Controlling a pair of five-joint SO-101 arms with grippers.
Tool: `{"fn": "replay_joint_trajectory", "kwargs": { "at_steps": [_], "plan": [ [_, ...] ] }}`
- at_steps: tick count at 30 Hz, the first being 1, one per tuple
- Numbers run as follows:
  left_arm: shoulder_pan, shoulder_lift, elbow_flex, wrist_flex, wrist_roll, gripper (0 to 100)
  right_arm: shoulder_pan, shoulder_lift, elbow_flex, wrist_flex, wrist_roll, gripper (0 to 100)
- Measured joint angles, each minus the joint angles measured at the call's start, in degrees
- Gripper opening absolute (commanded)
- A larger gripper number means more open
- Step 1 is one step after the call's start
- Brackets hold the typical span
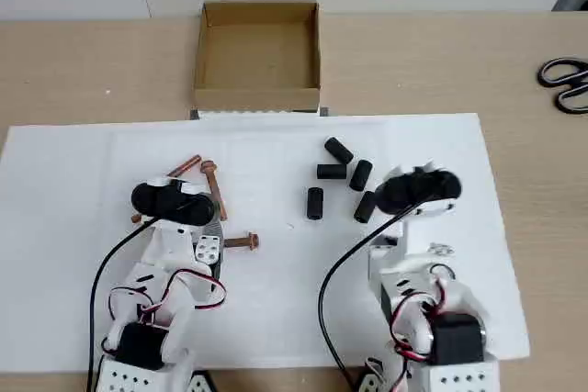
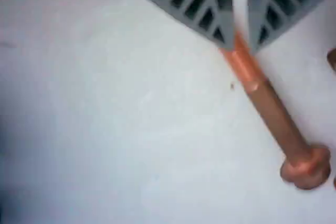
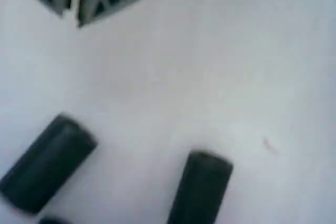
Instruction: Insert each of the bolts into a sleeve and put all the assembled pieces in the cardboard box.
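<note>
Left gripper is just above the threaded tip of one bolt; cannot tell if the bolt is clear of the paper. 4 bolts on the left, one partly under the arm. 5 sleeves lie loose by the right gripper, whose jaws are nearly touching, nothing held. Cardboard box sits beyond the paper.

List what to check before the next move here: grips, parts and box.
1. Left gripper on a bolt: not ok, just above its threaded end.
2. Bolt clear of the paper: cannot tell.
3. Right gripper holding a sleeve: not ok, shut on nothing, sleeve lying apart.
4. Cardboard box ready: ok, nothing inside.
5. Pieces assembled: not ok, loose sleeves hold no bolts.
</note>
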Motion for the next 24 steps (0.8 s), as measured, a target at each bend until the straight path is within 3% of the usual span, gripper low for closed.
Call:
{"fn": "replay_joint_trajectory", "kwargs": {
  "at_steps": [5, 11, 16, 24],
  "plan": [
    [0.0, 0.0, -3.3, 2.4, -0.5, 1, 4.7, 11.2, -10.3, 2.2, 0.0, 0.4],
    [0.0, 0.0, -7.6, 2.4, -7.0, 1, 7.4, 35.1, -29.5, 11.3, -8.4, 0.4],
    [0.0, 0.0, -10.6, 2.4, -7.8, 1, 7.9, 52.5, -42.5, 19.0, -11.2, 0.4],
    [-6.2, 0.0, -14.9, 2.4, -8.2, 1, 7.7, 63.7, -49.5, 21.5, -11.3, 0.4]
  ]
}}
